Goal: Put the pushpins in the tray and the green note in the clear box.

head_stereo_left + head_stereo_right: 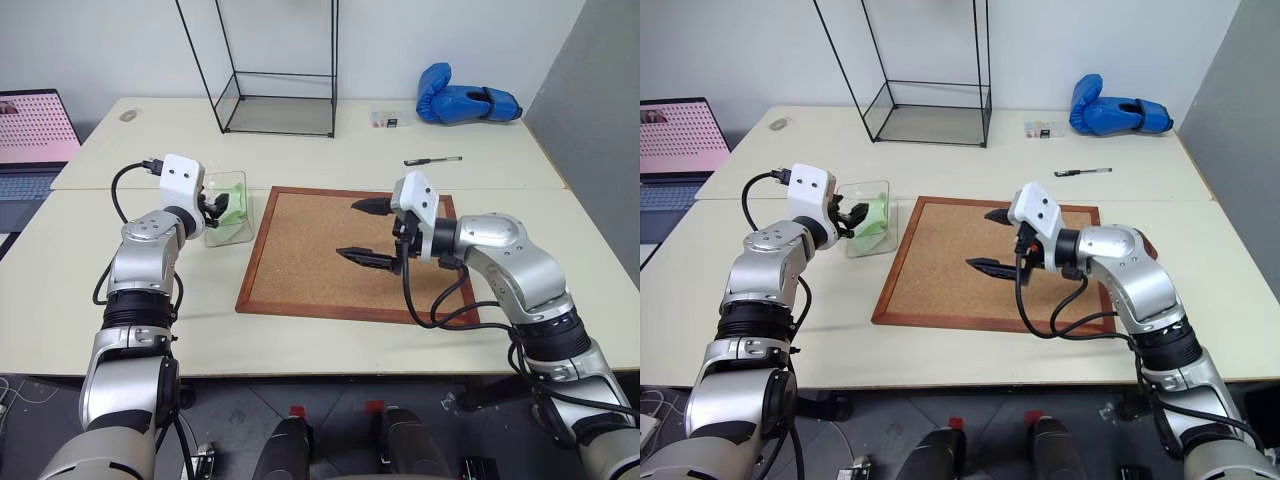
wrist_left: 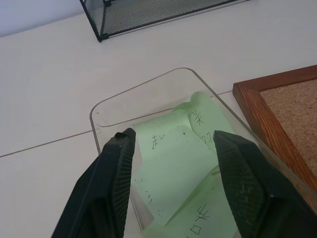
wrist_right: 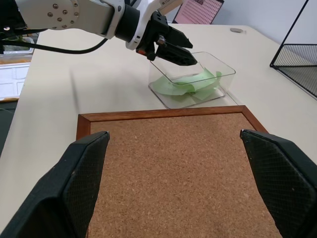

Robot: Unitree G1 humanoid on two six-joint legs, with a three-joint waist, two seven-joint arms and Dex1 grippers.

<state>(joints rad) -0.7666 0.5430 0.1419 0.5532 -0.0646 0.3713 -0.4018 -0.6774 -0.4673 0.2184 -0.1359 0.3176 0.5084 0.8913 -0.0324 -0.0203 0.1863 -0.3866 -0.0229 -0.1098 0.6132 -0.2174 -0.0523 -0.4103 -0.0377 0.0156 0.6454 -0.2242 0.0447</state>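
The clear box [image 1: 229, 209] is seen at left of centre in the left eye view, standing on the pale table [image 1: 330, 330] just beside the left wooden edge of the corkboard [image 1: 330, 255], with a narrow strip of table between them. The green note [image 2: 173, 163] lies inside the box, folded and curled, with handwriting visible on it; more than one green slip may be lying there, but this cannot be told for certain. The left gripper [image 2: 173, 144] is held at the near rim of the box, its two black fingers spread apart on either side of the note; in the left wrist view neither finger appears to be closed on the paper.

The right gripper [image 1: 366, 232] is poised above the middle of the corkboard, its fingers spread wide and holding nothing. The cork surface beneath it is bare, bounded by the brown frame on all sides.

Open table is seen in front of the corkboard along the lower part of the frame, and to the right of the board. Toward the upper centre a black wire-framed case [image 1: 280, 100] is seen, with a pen [image 1: 432, 160] and a blue boxing glove [image 1: 465, 103] at upper right, all well apart from both grippers. A laptop [image 1: 35, 150] is seen at the far left edge.
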